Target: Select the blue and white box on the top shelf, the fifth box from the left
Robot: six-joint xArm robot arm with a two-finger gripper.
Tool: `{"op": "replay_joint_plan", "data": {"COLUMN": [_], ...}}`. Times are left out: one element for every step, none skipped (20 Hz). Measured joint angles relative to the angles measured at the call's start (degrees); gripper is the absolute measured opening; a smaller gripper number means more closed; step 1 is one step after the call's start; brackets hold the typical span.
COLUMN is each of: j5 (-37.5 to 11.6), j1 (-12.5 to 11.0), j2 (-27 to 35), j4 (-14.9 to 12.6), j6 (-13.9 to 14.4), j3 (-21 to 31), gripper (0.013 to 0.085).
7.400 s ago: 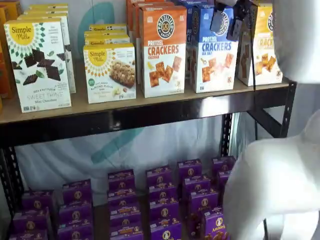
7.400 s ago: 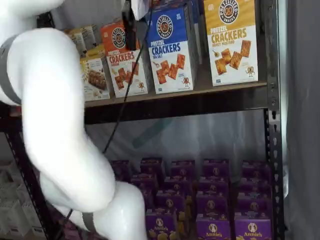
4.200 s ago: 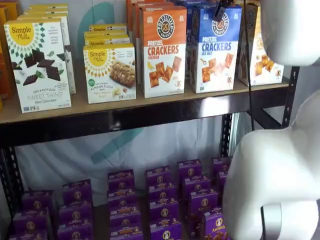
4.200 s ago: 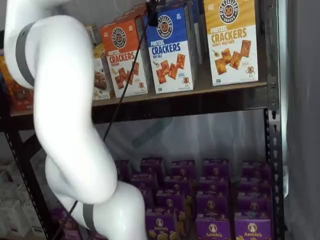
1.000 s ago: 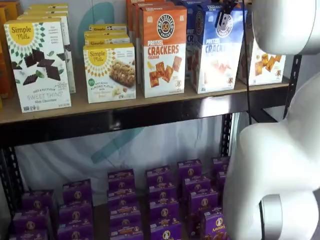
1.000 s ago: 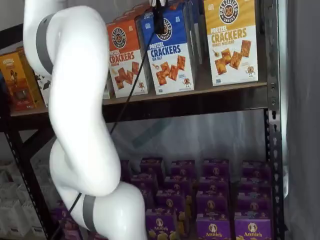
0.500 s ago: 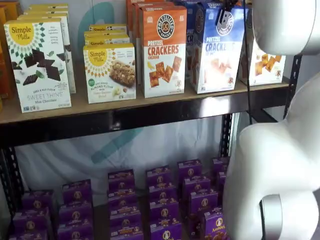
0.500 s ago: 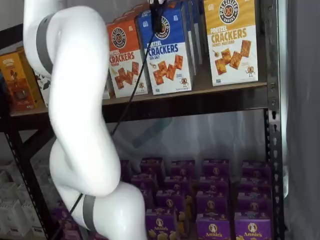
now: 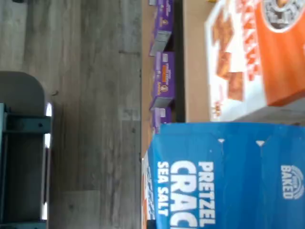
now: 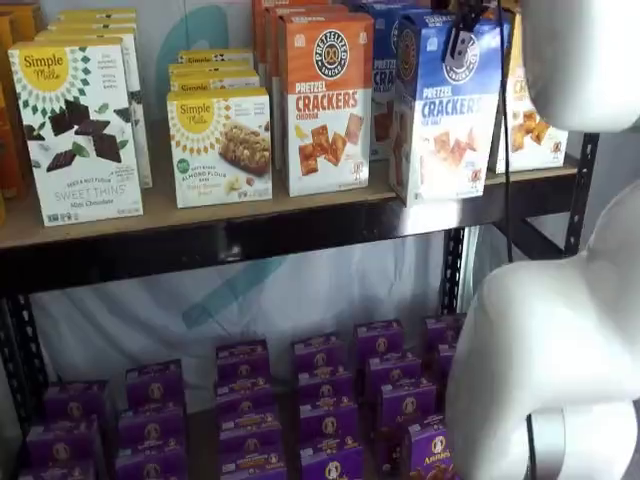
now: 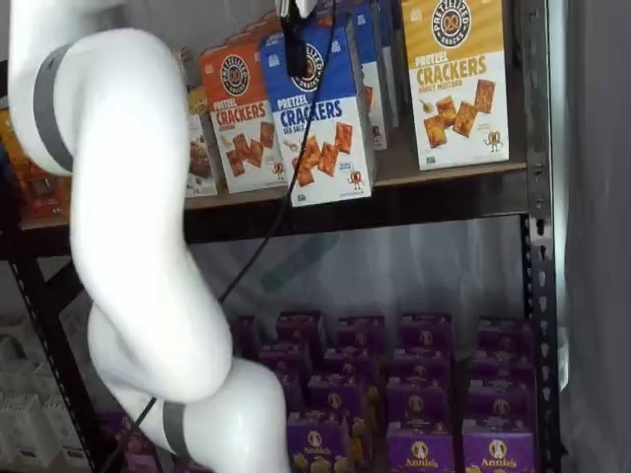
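The blue and white box (image 10: 445, 110) of Pretzel Crackers hangs tilted, drawn forward past the front rail of the top shelf (image 10: 250, 235). In both shelf views its base overhangs the rail. My gripper (image 10: 462, 42) is shut on the box's blue top, with a black finger down over the round logo. The gripper (image 11: 296, 47) and the box (image 11: 320, 128) show the same grip in a shelf view. The wrist view shows the box's blue top panel (image 9: 228, 176) close up, reading "PRETZEL" and "SEA SALT".
An orange-topped Pretzel Crackers box (image 10: 325, 100) stands just left of it and a yellow-topped one (image 11: 455, 79) to the right. Another blue box (image 10: 383, 70) stands behind. Simple Mills boxes (image 10: 75, 130) fill the left. Purple boxes (image 10: 330, 400) sit below. My white arm (image 11: 128, 246) crosses the front.
The blue and white box has come forward and down off the shelf row with the gripper on its top, and now tilts over the front rail. The arm has swung with it.
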Motion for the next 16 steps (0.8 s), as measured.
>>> {"op": "replay_joint_plan", "data": {"j5": [0.28,0.58,0.91,1.23,1.50,1.70,1.88,2.09,2.28,2.40,2.47,2.56,2.62,2.70,2.80,2.93], "j1": [-0.06,-0.12,-0.21,-0.36,-0.49,-0.61,-0.71,-0.84,-0.99,-1.08,-1.14,-1.24,-1.33,-1.43,-1.55,-1.66], "j2": [-0.97,-1.98,-2.93,-3.83,-4.76,-5.56,-6.06,-6.67,-7.30,-7.83,-8.29,-8.87,-9.33,-9.70,-10.03,-10.33], "j4": [-0.03,-0.14,-0.25,-0.36,-0.55,-0.72,-0.84,-0.95,-1.04,-1.14,-1.26,-1.36,-1.39,-1.37,-1.31,-1.23], "j6": [-0.06,-0.14,-0.24,-0.40,-0.58,-0.76,-0.89,-1.05,-1.23,-1.36,-1.47,-1.61,-1.72,-1.81,-1.90,-1.99], "j3": [0.91,1.84,2.70,3.52,4.37,5.13,5.61,6.24,6.88,7.38,7.90,8.53,9.06,9.46,9.86,10.22], "gripper": [0.0570,0.0570,0.0570,0.0570,0.0570,0.0570,0.0570,0.0570,0.0570,0.0570,0.0570,0.0570,0.0570,0.0570,0.0570,0.0570]}}
